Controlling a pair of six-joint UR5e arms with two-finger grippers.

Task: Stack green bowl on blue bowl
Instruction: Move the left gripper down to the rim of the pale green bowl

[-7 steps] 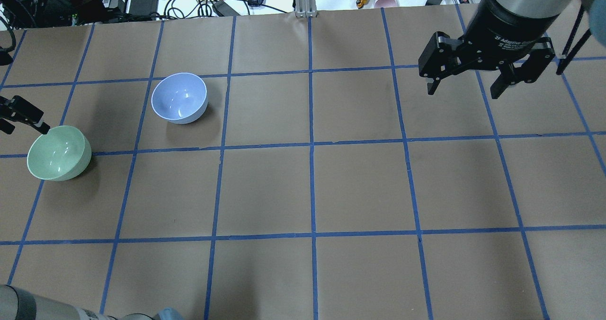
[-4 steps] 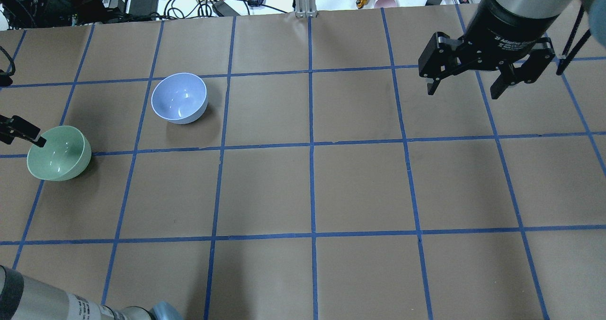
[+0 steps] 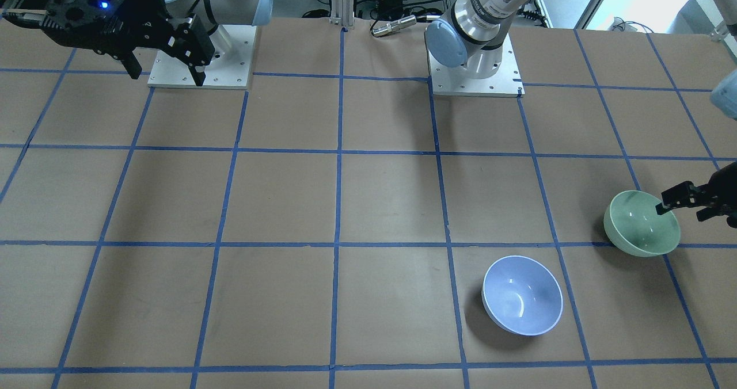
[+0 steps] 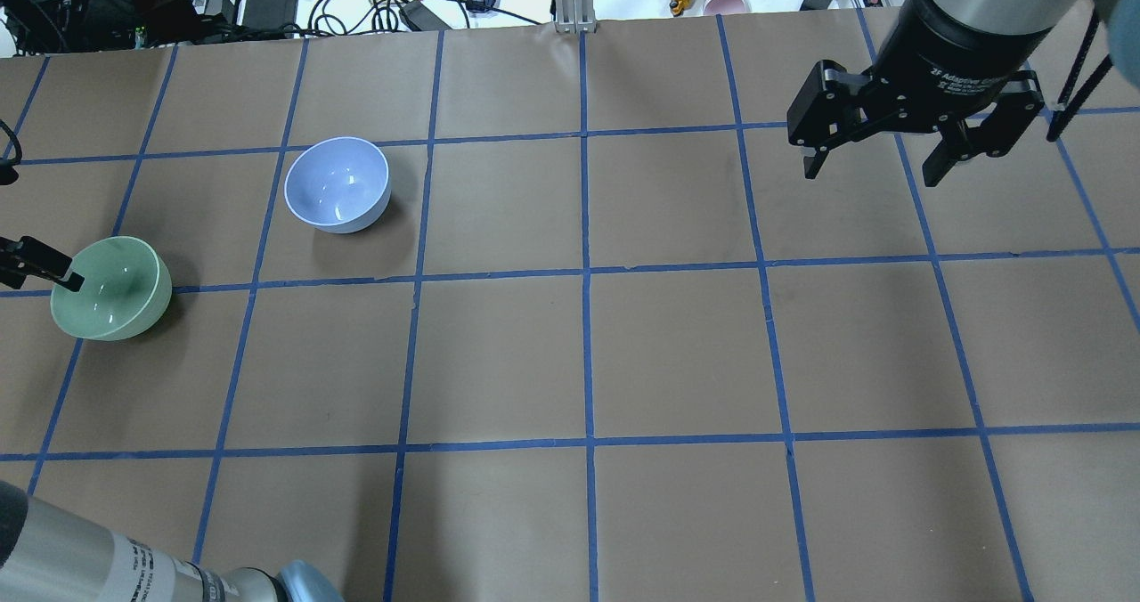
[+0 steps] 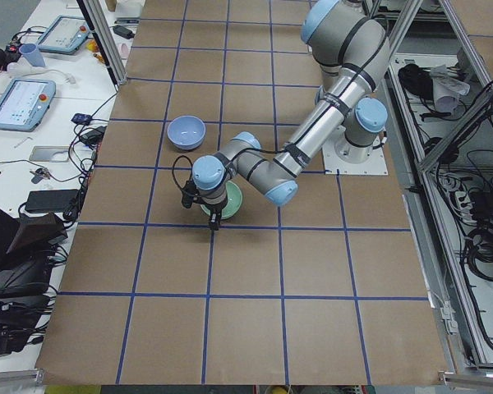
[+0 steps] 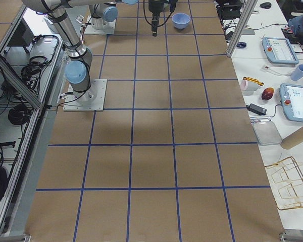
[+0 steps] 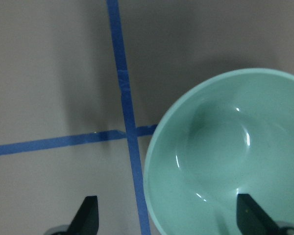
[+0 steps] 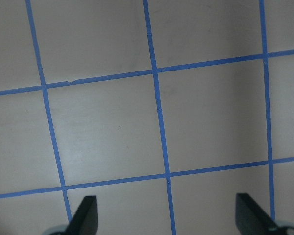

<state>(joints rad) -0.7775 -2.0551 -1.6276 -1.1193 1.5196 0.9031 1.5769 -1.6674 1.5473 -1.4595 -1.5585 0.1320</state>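
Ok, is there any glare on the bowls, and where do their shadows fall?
Left wrist view: small white glints inside the glossy pale mint-green bowl, no washout. Overhead view: a faint streak inside the glossy pale periwinkle-blue bowl, its soft shadow on the brown table to the view's right.

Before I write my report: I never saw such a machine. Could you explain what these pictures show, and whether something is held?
This is a robot with two arms at a table marked with blue tape lines. Each arm ends in a two-finger gripper. Two pictures look down from behind and in front of the robot, two from the table's ends, two from cameras on the wrists. A green bowl and a blue bowl stand apart, both empty. The left gripper is open, one finger above the green bowl, one outside its rim. The right gripper hangs open, far from both bowls. Nothing is held.
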